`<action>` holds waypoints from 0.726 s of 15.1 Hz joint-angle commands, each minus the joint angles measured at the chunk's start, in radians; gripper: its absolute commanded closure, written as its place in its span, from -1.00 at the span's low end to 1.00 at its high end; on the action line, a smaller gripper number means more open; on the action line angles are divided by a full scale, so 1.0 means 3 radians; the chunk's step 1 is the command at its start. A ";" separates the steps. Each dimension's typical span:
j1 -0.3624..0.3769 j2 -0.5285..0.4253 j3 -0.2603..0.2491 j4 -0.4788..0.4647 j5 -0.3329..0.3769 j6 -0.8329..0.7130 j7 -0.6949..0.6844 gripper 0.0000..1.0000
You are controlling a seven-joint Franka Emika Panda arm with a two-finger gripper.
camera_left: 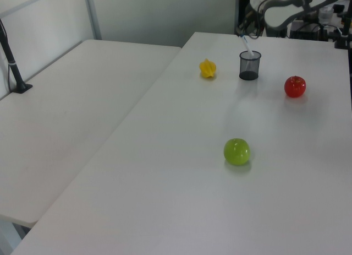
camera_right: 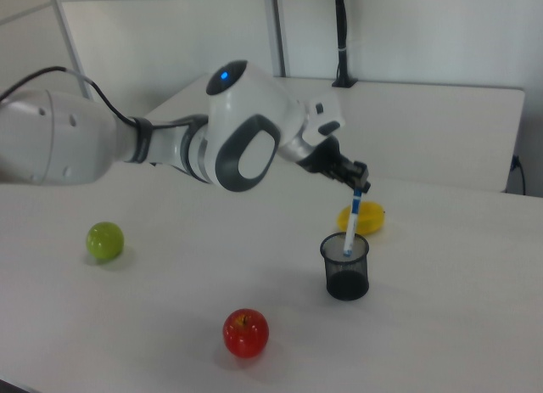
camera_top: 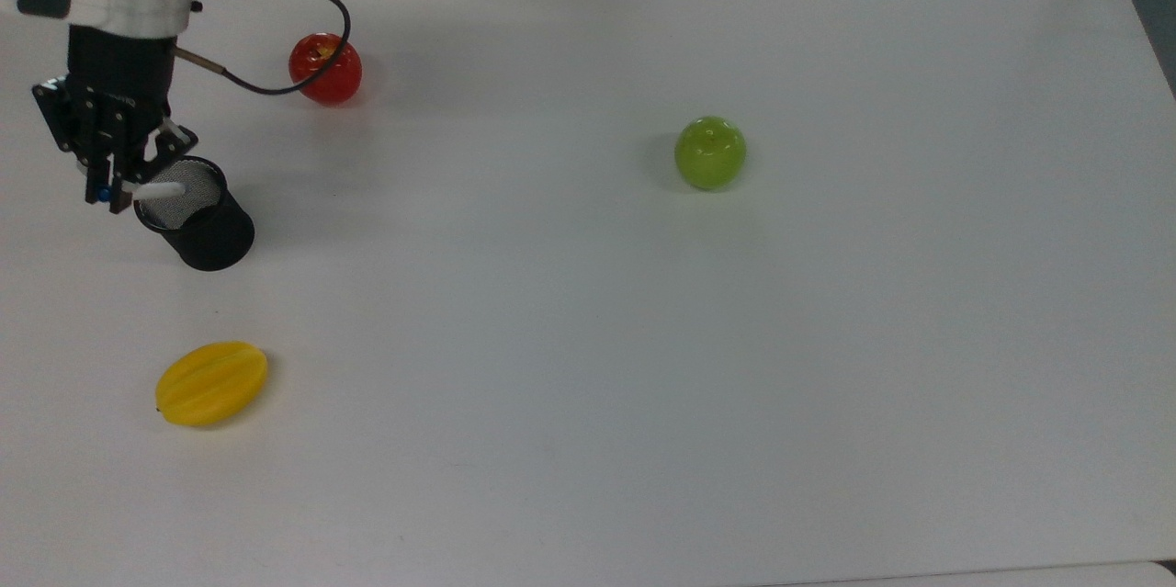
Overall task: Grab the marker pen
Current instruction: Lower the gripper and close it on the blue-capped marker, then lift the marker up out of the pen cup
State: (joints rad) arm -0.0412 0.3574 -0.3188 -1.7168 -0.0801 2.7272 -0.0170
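You see a black wire-mesh pen cup [camera_top: 197,224] standing on the smooth, matt white table top [camera_top: 643,366], and the slim marker pen with a smooth white plastic-looking barrel and blue label [camera_right: 351,223] rising out of it is pinched in the matt black two-finger gripper [camera_right: 357,186]. Near that cup the glossy red apple [camera_top: 324,69] catches a highlight, farther from it the shiny green apple [camera_top: 710,152] looks slick and almost translucent, and the ribbed yellow fruit [camera_top: 211,382] has a softer, waxy sheen. Above the cup you have the arm's glossy white and grey plastic shell [camera_right: 246,134].
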 commanded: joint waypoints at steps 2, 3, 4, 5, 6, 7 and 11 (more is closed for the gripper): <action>0.0035 -0.0511 -0.0006 -0.0112 0.0042 -0.0142 0.0006 1.00; 0.0050 -0.0567 0.0004 -0.0112 0.0052 -0.0178 0.0011 1.00; 0.0076 -0.0608 0.0029 -0.0107 0.0052 -0.0209 0.0021 1.00; 0.0122 -0.0624 0.0035 -0.0107 0.0052 -0.0244 0.0077 1.00; 0.0208 -0.0629 0.0040 -0.0102 0.0057 -0.0280 0.0168 1.00; 0.0254 -0.0634 0.0065 -0.0096 0.0057 -0.0326 0.0250 1.00; 0.0270 -0.0624 0.0479 -0.0030 0.0057 -0.0643 0.0465 1.00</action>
State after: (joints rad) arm 0.0309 0.1904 -0.2396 -1.7182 -0.0744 2.6032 0.0750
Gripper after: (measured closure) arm 0.811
